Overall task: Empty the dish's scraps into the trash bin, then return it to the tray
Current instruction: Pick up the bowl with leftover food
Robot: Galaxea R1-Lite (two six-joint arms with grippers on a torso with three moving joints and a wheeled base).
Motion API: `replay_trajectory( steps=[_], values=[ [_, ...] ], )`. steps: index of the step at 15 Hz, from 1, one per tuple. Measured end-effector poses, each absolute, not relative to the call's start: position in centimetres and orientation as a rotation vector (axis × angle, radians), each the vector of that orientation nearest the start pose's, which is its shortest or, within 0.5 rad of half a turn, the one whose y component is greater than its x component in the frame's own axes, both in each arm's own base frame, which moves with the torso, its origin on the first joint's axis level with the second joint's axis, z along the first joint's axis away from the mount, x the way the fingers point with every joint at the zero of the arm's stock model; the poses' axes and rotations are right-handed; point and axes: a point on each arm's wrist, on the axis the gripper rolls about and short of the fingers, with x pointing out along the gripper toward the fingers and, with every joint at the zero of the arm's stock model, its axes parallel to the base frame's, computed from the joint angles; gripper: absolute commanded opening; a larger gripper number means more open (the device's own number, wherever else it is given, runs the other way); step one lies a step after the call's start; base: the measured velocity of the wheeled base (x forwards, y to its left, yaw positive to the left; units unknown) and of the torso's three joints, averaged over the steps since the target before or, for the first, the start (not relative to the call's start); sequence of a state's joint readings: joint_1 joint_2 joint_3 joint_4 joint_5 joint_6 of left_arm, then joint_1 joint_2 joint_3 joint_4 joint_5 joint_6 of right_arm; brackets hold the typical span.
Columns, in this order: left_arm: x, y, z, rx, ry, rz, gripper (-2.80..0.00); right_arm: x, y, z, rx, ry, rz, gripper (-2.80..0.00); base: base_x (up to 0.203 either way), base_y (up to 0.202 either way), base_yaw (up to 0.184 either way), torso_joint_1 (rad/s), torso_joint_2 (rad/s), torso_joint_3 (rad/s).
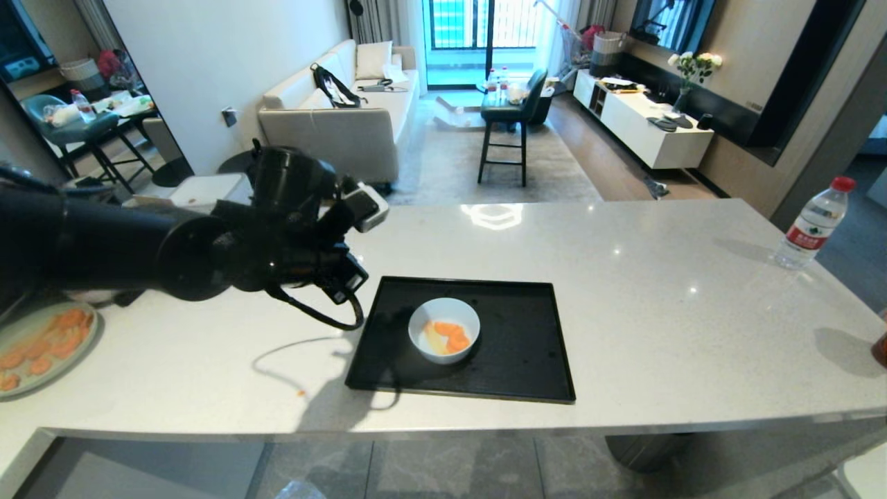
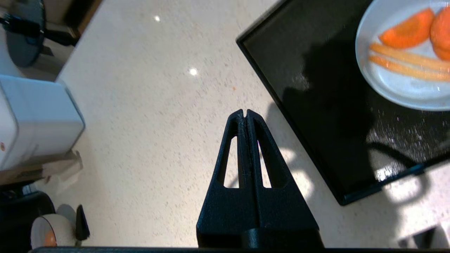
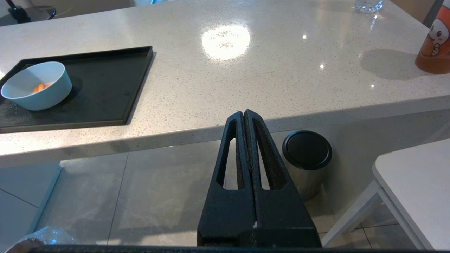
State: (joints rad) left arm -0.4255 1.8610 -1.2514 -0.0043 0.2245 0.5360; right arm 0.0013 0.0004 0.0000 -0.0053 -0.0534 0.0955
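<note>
The little white dish [image 1: 444, 330] sits on the black tray [image 1: 527, 305], a bit toward the tray's left side. The tray lies in the middle of the pale stone counter [image 1: 624, 277], close to its near edge. In the dish are the scraps [image 1: 449, 337]: orange carrot slices and some pale yellow strips.

The left gripper [image 2: 245, 113] hangs over the bare counter just past the tray's left edge. Its two black fingers are pressed together and hold nothing. The dish is off to its side, not touching it.

The right gripper [image 3: 243, 113] is out past the counter's near edge, above the floor. Its fingers are pressed together too, with nothing between them. A steel can with a black top [image 3: 307, 151] stands on the floor under the counter.

A water bottle [image 1: 812, 223] with a red cap stands near the counter's far right corner. Its label is too small to read. An orange cup [image 3: 434, 45] with a cartoon face is cut off at the right edge. A green plate [image 1: 38, 346] of carrot slices at the counter's left end is cut off at the left edge.
</note>
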Motion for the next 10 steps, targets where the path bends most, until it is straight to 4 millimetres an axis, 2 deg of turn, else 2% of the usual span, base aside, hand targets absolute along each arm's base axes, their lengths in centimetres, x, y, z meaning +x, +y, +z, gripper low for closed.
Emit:
replay_trajectory(
  steps=[1, 2, 5, 10],
  values=[
    [32.6, -14.3, 19.0, 0.722, 0.547, -0.359, -2.8, -2.3, -0.1, 7.6, 0.096, -0.008, -0.052, -2.8, 0.0, 0.0, 0.0, 0.0, 0.0, 0.0],
    [32.6, -14.3, 18.9, 0.727, 0.576, -0.384, 0.0, -2.3, -0.1, 7.6, 0.096, -0.008, -0.052, -2.8, 0.0, 0.0, 0.0, 0.0, 0.0, 0.0],
    [32.4, -14.8, 18.7, 0.706, 0.606, -0.496, 0.0, -2.3, -0.1, 7.6, 0.096, -0.008, -0.052, -2.8, 0.0, 0.0, 0.0, 0.0, 0.0, 0.0],
    [32.7, -16.7, 17.2, 0.616, 0.655, -0.507, 0.0, -2.3, -0.1, 7.6, 0.096, -0.008, -0.052, -2.8, 0.0, 0.0, 0.0, 0.0, 0.0, 0.0]
  ],
)
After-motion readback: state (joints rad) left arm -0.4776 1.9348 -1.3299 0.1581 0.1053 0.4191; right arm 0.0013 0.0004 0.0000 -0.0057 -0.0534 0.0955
